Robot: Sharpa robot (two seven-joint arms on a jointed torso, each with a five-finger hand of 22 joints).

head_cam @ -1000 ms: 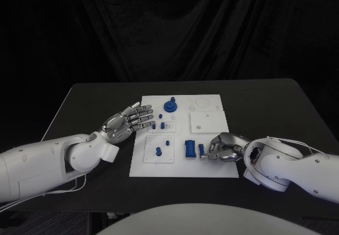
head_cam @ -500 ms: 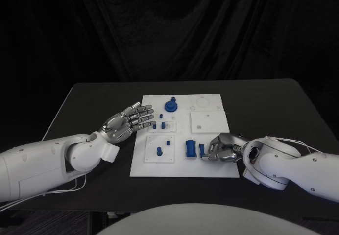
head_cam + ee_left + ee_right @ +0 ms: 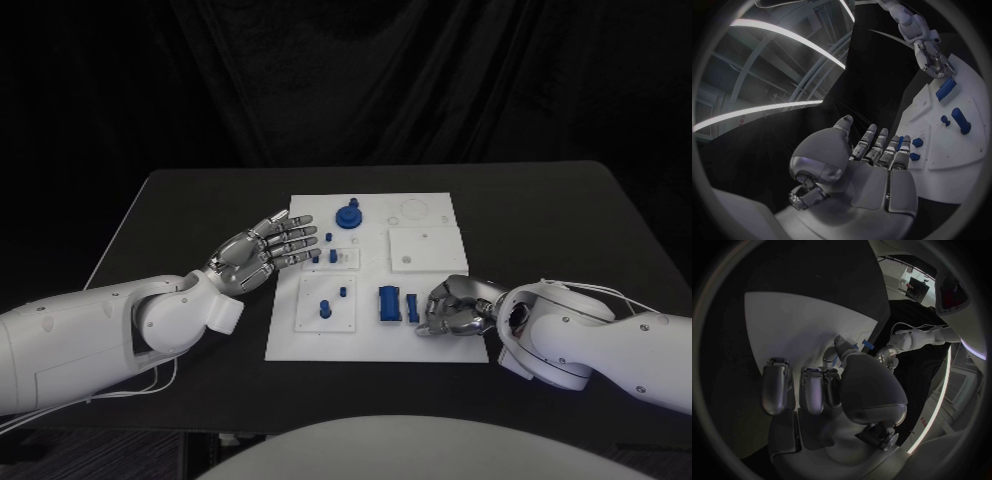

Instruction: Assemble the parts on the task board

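- Fingers of the right hand (image 3: 454,310) are curled in over the task board (image 3: 433,345) near its front right corner. A small blue part (image 3: 413,307) sits at the fingertips, just beside a larger blue block (image 3: 389,304). The fingers are not clamped on the small part; it stands free, just left of the fingertips.
- Fingers of the left hand (image 3: 260,252) are spread apart, palm up, holding nothing; the hand hovers at the board's left edge, about halfway along.
- Step in hand, by my judgement: seating or adjusting the small blue part beside the block in the board's front row. Not confirmed as seated.
- Small part's long axis runs roughly front-to-back on the board, parallel to the block. Which end points which way is too small to tell.
- Other parts: a round blue knob (image 3: 348,215) stands near the board's back edge; small blue pegs (image 3: 326,256) lie left of centre; a blue piece (image 3: 327,307) sits on the front left inset plate.
- Next move likely calls for lifting the right hand away, leaving the part where it stands.
- Risk: a curled finger could nudge the neighbouring block.
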